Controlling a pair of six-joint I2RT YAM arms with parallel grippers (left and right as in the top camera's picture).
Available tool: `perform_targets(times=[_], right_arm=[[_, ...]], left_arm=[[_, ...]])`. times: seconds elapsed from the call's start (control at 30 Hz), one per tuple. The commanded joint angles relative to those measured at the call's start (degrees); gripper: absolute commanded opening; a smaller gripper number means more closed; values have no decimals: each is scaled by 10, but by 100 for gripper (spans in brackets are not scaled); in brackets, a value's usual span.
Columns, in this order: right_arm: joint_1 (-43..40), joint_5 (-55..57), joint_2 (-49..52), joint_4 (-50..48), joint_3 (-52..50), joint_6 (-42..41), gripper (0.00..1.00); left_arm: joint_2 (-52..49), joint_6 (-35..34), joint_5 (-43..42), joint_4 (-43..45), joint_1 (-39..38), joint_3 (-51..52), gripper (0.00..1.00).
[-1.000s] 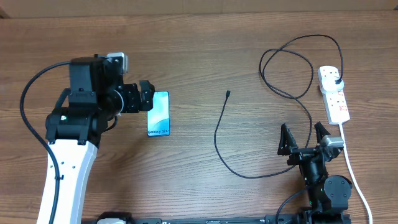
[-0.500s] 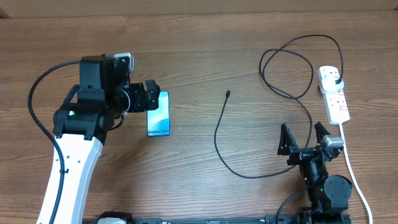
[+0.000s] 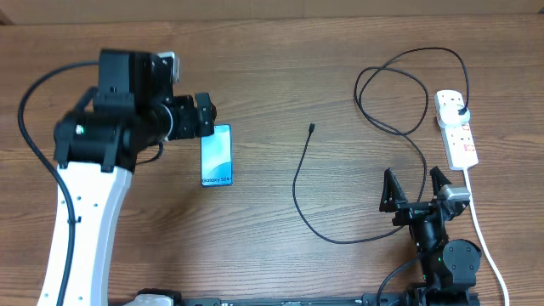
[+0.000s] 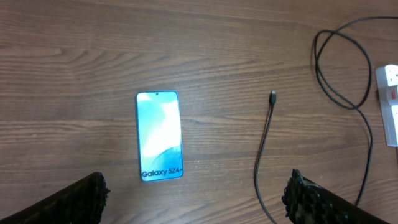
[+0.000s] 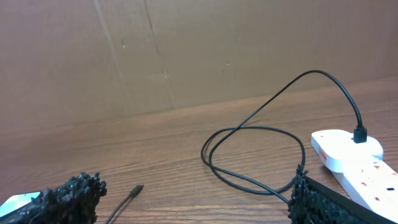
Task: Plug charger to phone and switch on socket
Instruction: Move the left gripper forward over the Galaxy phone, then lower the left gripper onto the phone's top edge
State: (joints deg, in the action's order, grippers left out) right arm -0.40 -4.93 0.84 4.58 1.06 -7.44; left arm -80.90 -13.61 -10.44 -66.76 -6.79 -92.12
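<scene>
The phone (image 3: 216, 155) lies flat on the wooden table, its light blue screen up and "Galaxy S24+" at its near end; it also shows in the left wrist view (image 4: 159, 135). The black charger cable (image 3: 299, 189) loops across the table; its connector tip (image 3: 312, 128) lies free right of the phone, and its plug (image 3: 460, 110) sits in the white socket strip (image 3: 456, 129). My left gripper (image 3: 204, 114) is open and empty, high above the phone's far end. My right gripper (image 3: 416, 188) is open and empty at the near right, beside the cable.
The strip's thick white cord (image 3: 483, 234) runs toward the near right edge. A brown cardboard wall (image 5: 186, 50) stands behind the table. The cable's loops (image 3: 399, 93) lie left of the strip.
My left arm has risen slightly, so the gripper is higher above the phone's far end. The phone, the cable and the right arm have not moved.
</scene>
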Motion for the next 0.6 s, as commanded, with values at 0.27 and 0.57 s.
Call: perform_targets(times=[0.27,0.57], right_arm=[[-4,4,-7,-2,-6,2,100],[-4,4,-7,-2,-6,2,100]], left_arm=[[-64,-86,22,-40,-14,-71,89],[-189,-126,71,-44,-71,-71,91]])
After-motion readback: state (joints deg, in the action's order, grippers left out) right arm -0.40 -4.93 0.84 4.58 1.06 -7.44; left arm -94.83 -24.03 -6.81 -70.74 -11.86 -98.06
